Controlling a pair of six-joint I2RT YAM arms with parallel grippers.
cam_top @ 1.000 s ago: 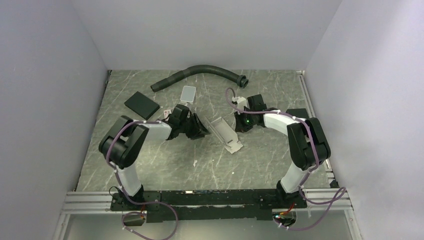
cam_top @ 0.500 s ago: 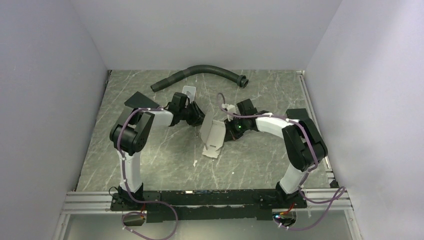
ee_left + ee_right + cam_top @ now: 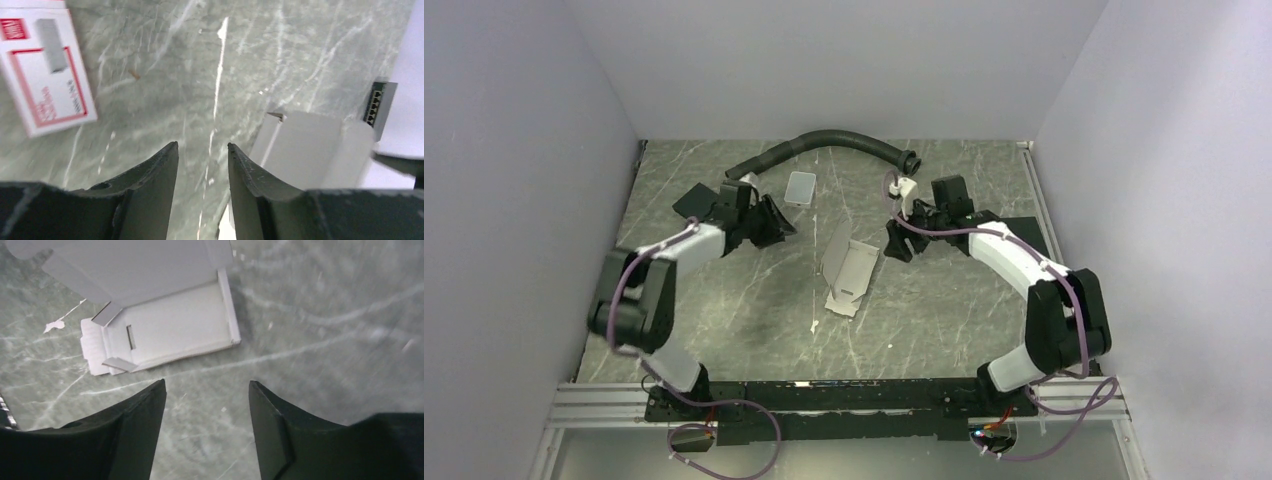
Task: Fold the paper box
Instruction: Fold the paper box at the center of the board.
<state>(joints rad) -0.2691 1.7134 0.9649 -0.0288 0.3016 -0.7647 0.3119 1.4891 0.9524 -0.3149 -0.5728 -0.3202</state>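
The white thin-cardboard paper box (image 3: 849, 265) lies only half folded. The left claw (image 3: 776, 222) and right claw (image 3: 895, 245) are open, empty.

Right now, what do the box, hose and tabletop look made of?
Paper box: thin matte white cardboard, going by its creases, slot and tabs. Hose: probably black rubber or plastic, dull, smoothly curved. Table: grey-green marble look, white veins, slight sheen; possibly laminate.

Black ribbed hose (image 3: 824, 145) lay curved along the far edge of the marbled grey-green surface (image 3: 724, 300). Light grey rounded tile (image 3: 801, 186) sat just in front of it. Black flat pad (image 3: 692, 203) far left, partly hidden. Red-and-white printed carton (image 3: 47, 70) lay flat. Small white scrap (image 3: 812, 325) near centre.
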